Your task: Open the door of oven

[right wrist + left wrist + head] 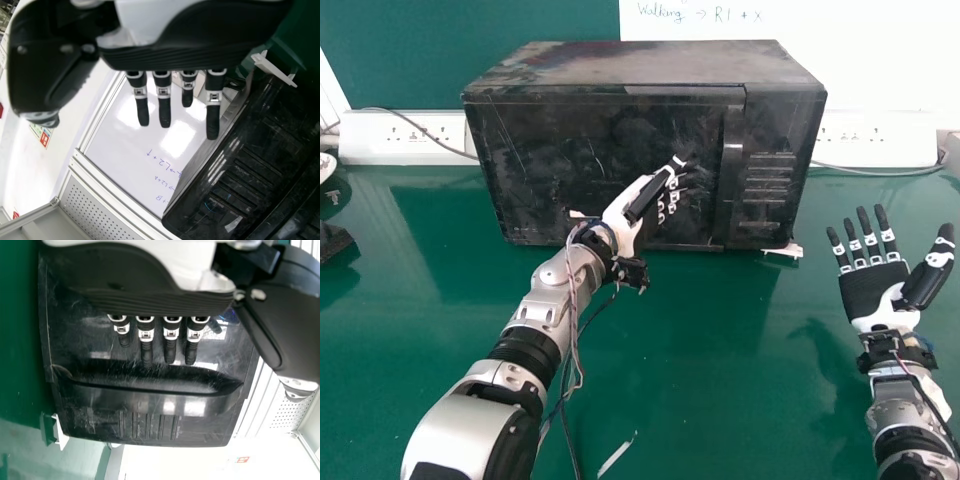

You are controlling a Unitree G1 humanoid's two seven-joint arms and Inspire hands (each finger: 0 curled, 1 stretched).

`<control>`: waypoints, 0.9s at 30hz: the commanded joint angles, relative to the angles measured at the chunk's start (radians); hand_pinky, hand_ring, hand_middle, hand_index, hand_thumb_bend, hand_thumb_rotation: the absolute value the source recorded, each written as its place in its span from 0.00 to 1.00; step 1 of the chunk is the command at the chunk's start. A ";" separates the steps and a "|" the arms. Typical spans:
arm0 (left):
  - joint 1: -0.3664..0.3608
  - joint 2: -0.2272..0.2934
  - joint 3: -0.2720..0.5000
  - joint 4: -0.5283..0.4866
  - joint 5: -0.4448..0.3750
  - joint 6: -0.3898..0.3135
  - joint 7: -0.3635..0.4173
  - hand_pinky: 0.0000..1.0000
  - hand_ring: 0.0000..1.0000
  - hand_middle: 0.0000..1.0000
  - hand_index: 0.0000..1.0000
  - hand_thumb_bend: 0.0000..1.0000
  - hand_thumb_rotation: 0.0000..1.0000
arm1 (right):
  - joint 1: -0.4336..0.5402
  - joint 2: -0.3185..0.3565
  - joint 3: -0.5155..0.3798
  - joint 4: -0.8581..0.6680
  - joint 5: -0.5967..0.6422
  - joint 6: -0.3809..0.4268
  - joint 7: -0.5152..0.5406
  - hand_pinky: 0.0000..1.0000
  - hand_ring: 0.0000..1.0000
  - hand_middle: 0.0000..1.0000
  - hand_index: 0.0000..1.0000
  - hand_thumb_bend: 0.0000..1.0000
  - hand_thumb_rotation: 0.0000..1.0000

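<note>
Head view: the robot's left hand (626,208) stands before the shut door (590,150) of the black oven (650,66), just left of the upright handle (730,175); its fingers are straight, slightly apart and directed toward the handle, the thumb held away from them; whether the fingertips touch the door, one cannot tell. The left wrist view shows the same fingers extended beside the handle, clamped on nothing.

The right hand (872,292) is raised, palm up, over the green table (690,400), to the right of the oven and nearer than it; its fingers are straight and fanned apart, the thumb spread wide.

The oven sits at the far side of the table, between a left socket strip (405,140) and a right socket strip (875,142); a white scrap (615,458) lies on the near part of the table.
</note>
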 commanded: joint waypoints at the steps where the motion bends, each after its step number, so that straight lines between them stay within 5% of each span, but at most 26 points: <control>1: -0.022 -0.012 0.000 0.004 0.002 -0.012 0.000 0.59 0.82 0.88 0.89 0.82 0.91 | -0.003 0.006 0.001 -0.006 0.002 -0.009 0.007 0.69 0.92 0.97 0.94 1.00 0.86; 9: -0.037 -0.027 -0.006 0.017 0.011 -0.015 0.005 0.64 0.81 0.87 0.91 0.82 0.91 | -0.002 0.008 0.005 -0.006 0.000 -0.017 0.009 0.69 0.92 0.97 0.94 1.00 0.88; 27: -0.086 -0.059 -0.005 0.077 0.044 -0.014 0.056 0.58 0.85 0.91 0.93 0.83 0.93 | -0.002 0.013 0.006 -0.010 0.000 -0.018 0.002 0.69 0.92 0.96 0.94 1.00 0.88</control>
